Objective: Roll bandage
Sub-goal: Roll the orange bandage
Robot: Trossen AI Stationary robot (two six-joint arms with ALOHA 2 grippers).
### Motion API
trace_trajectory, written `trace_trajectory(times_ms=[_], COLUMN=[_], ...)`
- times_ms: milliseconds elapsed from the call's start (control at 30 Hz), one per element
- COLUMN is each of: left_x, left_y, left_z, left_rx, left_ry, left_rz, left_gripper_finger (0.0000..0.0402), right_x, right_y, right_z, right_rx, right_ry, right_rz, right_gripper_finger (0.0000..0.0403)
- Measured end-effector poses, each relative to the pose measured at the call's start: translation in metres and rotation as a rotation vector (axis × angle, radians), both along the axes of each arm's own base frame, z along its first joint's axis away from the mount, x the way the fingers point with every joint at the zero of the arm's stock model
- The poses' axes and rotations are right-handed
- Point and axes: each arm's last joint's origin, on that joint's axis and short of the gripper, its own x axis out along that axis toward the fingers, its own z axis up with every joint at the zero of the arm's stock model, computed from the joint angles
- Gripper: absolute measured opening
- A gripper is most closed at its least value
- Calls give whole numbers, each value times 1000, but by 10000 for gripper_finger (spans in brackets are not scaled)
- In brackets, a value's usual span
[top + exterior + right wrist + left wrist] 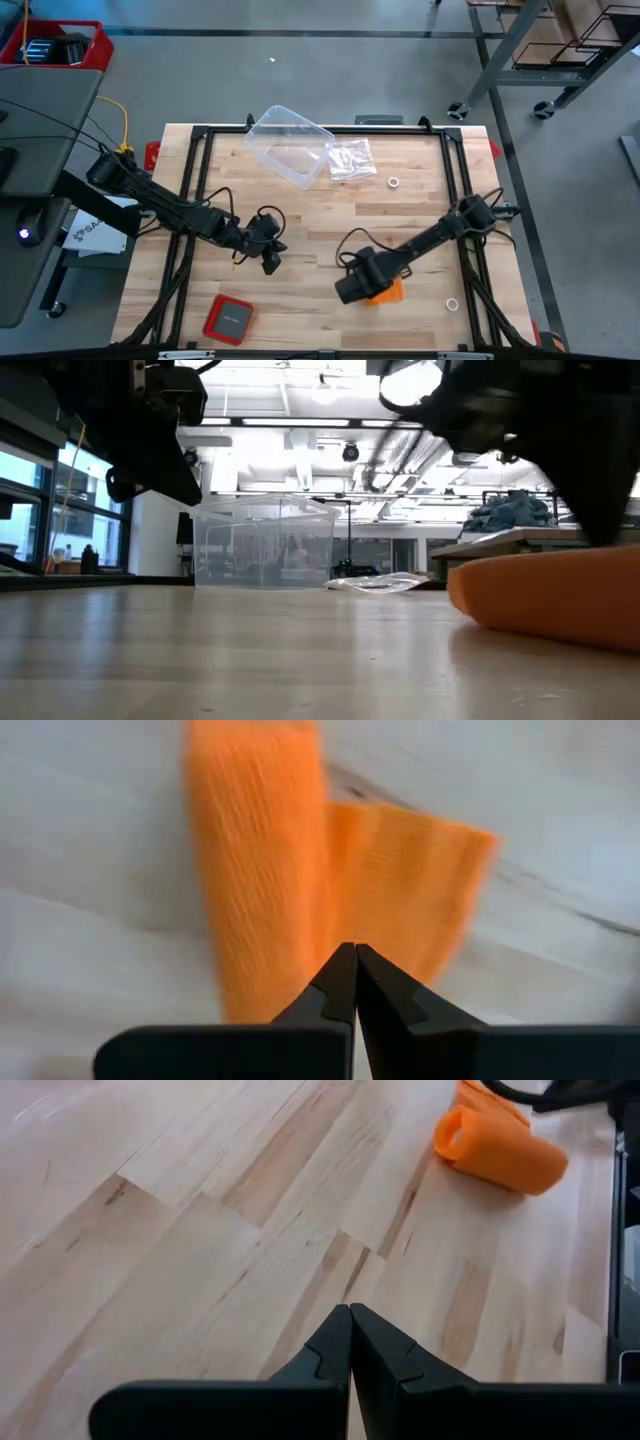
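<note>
bandage lies on the counter near its front edge, right of middle, mostly rolled with a short flat tail beside the roll. my right fingers are pressed together, holding nothing, poised just over the roll, probably to push it along. my left fingers are together too, empty, parked over bare wood well apart so they don't get in the way.

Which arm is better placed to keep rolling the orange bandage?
Probably the right. Its gripper hangs right over the bandage, jaws shut, while the left gripper sits well apart across bare table.
</note>
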Motion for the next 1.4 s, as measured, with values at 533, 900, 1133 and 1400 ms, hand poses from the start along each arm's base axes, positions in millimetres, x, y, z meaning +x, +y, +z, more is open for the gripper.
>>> trace_trajectory(times_ms=[533,900,1133,1400], left_x=[-1,-1,-1,-1], left_y=[-2,-2,-2,-2], left_z=[0,0,0,0], left_rx=[8,5,0,0], left_ry=[6,11,13,13], left_rz=[-21,-35,-40,-40], left_gripper_finger=[0,0,0,0], right_x=[8,33,34,15], right_y=[28,2,-2,12], right_z=[24,-16,-21,-18], right_rx=[-13,-35,-51,-76], right_ry=[-421,-309,-273,-191], right_rz=[-202,-197,-231,-256], right_gripper_finger=[0,0,0,0])
